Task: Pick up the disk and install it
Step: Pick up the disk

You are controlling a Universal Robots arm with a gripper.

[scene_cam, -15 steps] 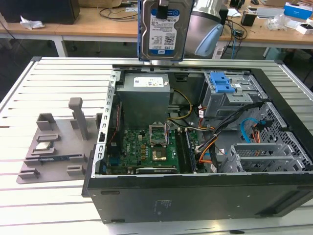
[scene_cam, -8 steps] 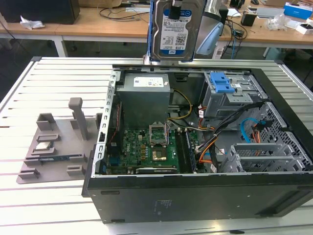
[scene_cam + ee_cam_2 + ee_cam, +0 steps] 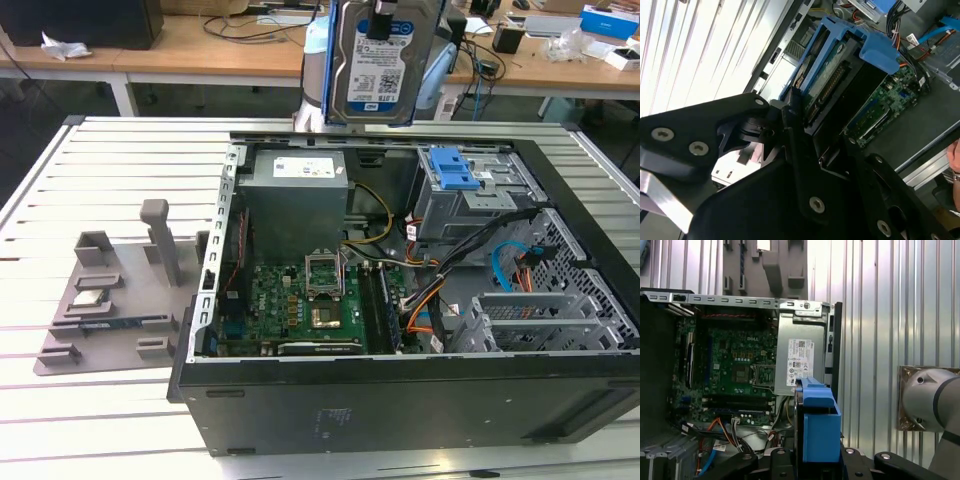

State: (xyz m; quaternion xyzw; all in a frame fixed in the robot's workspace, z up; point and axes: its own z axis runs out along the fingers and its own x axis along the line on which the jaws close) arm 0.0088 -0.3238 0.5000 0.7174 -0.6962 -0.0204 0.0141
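One disk [image 3: 385,70] is hanging upright, label outward, above the open computer case [image 3: 400,400] — the gripper [image 3: 382,22] is pinching its top edge tight, probably leaving the lower end free for sliding toward the grey drive cage [image 3: 470,200] nearby.

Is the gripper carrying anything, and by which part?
Yes. The gripper is shut on the flat silver hard-drive disk with blue plastic side rails, gripped at its upper end, hanging above the open black computer case.
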